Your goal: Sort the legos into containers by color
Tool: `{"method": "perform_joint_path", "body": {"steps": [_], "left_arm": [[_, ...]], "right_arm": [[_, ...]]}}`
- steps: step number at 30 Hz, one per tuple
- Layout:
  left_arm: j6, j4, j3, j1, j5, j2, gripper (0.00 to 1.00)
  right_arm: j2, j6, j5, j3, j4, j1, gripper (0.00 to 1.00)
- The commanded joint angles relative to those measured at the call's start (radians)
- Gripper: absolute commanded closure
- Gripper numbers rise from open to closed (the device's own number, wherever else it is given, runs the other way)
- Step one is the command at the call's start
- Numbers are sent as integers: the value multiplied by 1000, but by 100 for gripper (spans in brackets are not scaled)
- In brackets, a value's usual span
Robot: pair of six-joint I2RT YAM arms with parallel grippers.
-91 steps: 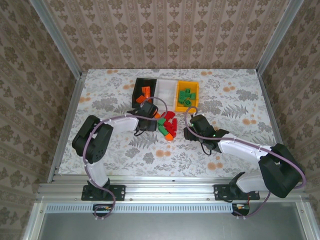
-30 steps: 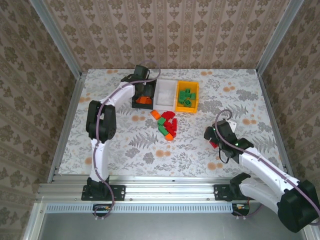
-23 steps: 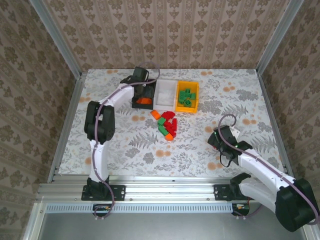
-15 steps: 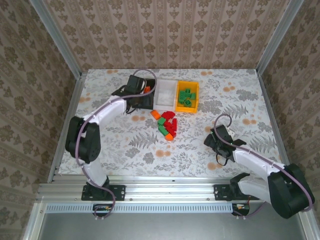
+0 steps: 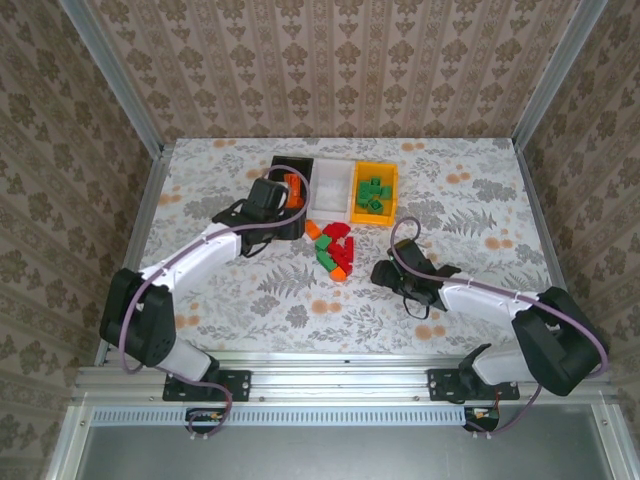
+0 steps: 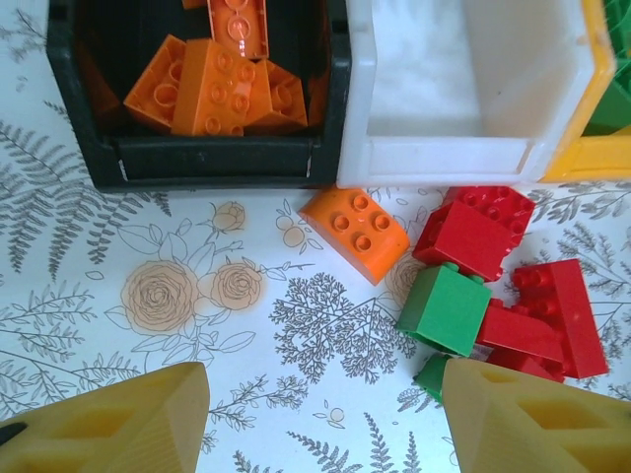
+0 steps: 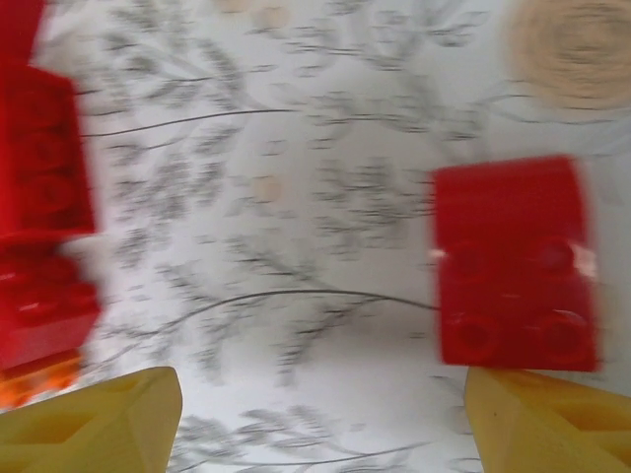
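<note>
**Patterned walls, a floral table, three bins and a scattered pile**

Wallpaper with a repeating motif closed in a table (image 5: 200, 300) covered by a floral cloth. Both arms reached across it from the near edge.

Three bins stood touching in a row at the far middle: a black bin (image 5: 290, 163), a white bin (image 5: 332, 178) and a yellow-orange bin (image 5: 375, 166). From overhead, roughly six green bricks (image 5: 373, 192) lay in the yellow-orange one.

The left wrist camera showed more. At least four orange bricks (image 6: 212, 89) lay in the black bin, and the white bin's floor was bare.

The left gripper (image 6: 320, 394) hung just in front of the black bin with its jaws wide and only cloth between them. Ahead of it lay one loose orange brick (image 6: 355, 232), two green pieces (image 6: 444, 307) and at least three red bricks (image 6: 473, 232), all bunched together.

The right gripper (image 7: 320, 394) sat just right of that pile, its jaws also spread. Its blurred view alone showed a single red brick (image 7: 513, 261) up off the cloth, against the tip of one finger and apart from the rest.
</note>
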Motion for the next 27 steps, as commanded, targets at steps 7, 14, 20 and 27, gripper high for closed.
{"method": "perform_joint_path", "body": {"steps": [7,14,20,27], "left_arm": [[-68,61,-128,-17,43,-116,30],[-128,143,-298,-23,76,-252,0],[-168,149,-390,-23,90,-328,0],[-172,167,-439,-22,91,-370,0]], "right_arm": [[-112,-177,169,85,-317,-66,24],[56,-266,103,160,-279,-96,21],[190,-265,104,188,-226,-103,29],[199,-249,169,164,-184,-102,49]]}}
